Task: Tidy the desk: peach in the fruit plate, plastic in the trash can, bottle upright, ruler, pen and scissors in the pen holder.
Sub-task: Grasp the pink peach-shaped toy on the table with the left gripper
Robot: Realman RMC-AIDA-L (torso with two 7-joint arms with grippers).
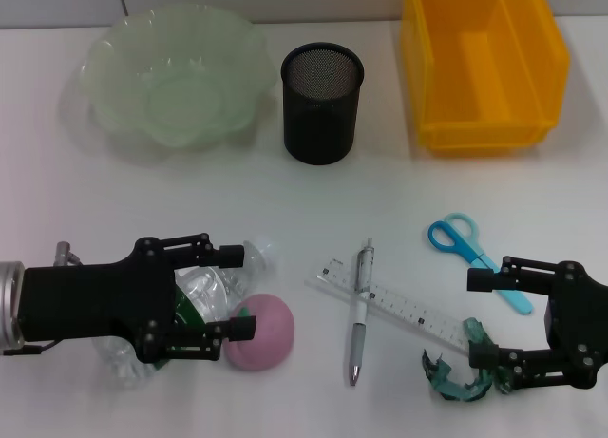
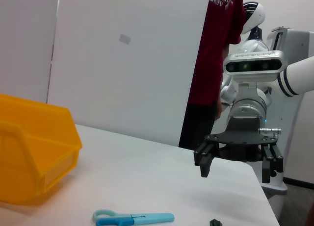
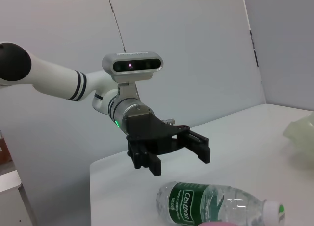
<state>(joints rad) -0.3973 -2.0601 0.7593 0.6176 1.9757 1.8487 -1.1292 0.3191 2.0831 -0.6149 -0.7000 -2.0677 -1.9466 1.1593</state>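
Left gripper (image 1: 231, 291) open, hides most of lying bottle (image 1: 204, 291).

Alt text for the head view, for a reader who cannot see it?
Two open black end effectors hover over a white desk: the left end effector above a lying bottle and pink peach, the right end effector by crumpled green plastic. Between them lie ruler, pen and scissors.

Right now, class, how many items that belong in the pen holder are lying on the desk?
3. The ruler lies at centre front, the pen rests across its left end, and the blue scissors lie to their right, partly behind the right pincer. None seem hidden.
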